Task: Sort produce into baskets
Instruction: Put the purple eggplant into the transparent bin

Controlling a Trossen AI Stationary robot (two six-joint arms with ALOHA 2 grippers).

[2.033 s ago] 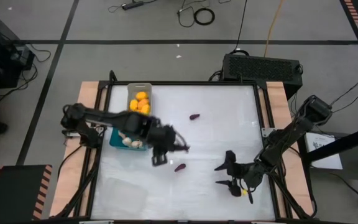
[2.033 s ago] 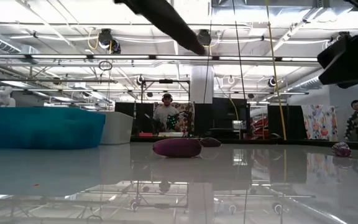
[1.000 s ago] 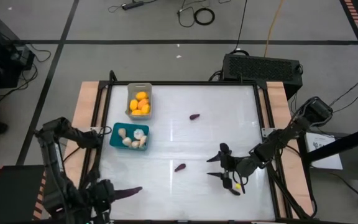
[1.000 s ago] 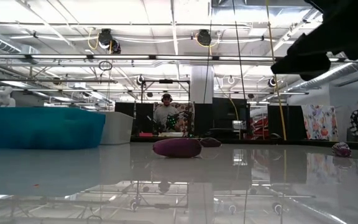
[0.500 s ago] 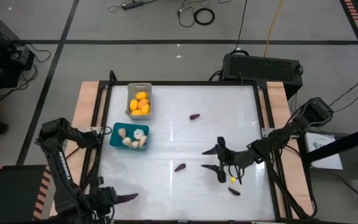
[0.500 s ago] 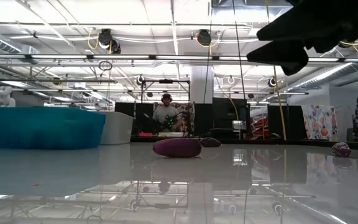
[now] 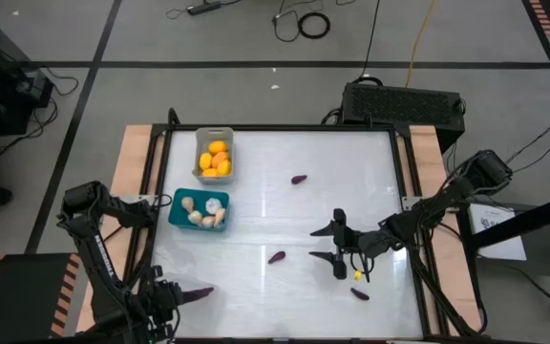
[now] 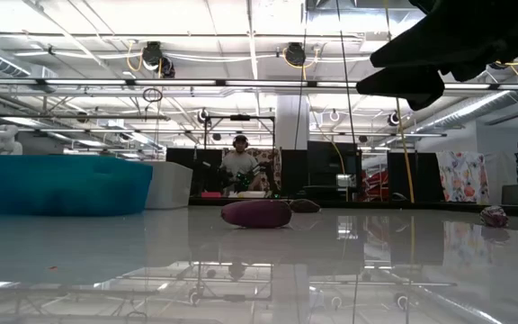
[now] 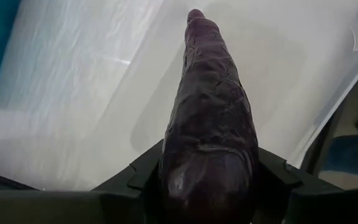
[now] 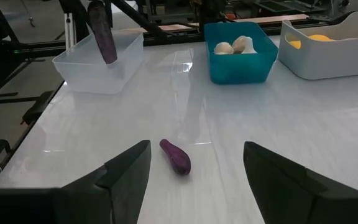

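Standing by a glossy white table (image 7: 285,215) with wood side rails, grey taped floor around it, black box (image 7: 401,101) behind the far edge, cables on the floor. Low view shows an open hall beyond, a person (image 8: 239,167) seated at a desk in the distance.

Far right of the table is bare. Light grey bin (image 7: 215,155) with yellow-orange fruits (image 7: 218,160) and teal bin (image 7: 199,209) with cream bulbs (image 7: 202,214) sit along the left side, teal nearer the front. Clear bin (image 10: 99,61) at the front-left corner.

Left gripper (image 7: 172,295) is over the clear bin, clamped on the large eggplant (image 9: 210,118), which sticks out past the fingers (image 9: 278,176) above the bin floor.

Right gripper (image 10: 196,167) hovers mid-right, fingers spread, nothing between them. Small eggplant (image 10: 176,156) lies on the table just ahead of it, apart from the fingers. Another small eggplant (image 7: 299,179) near the far centre, one more (image 7: 360,293) near the front right.
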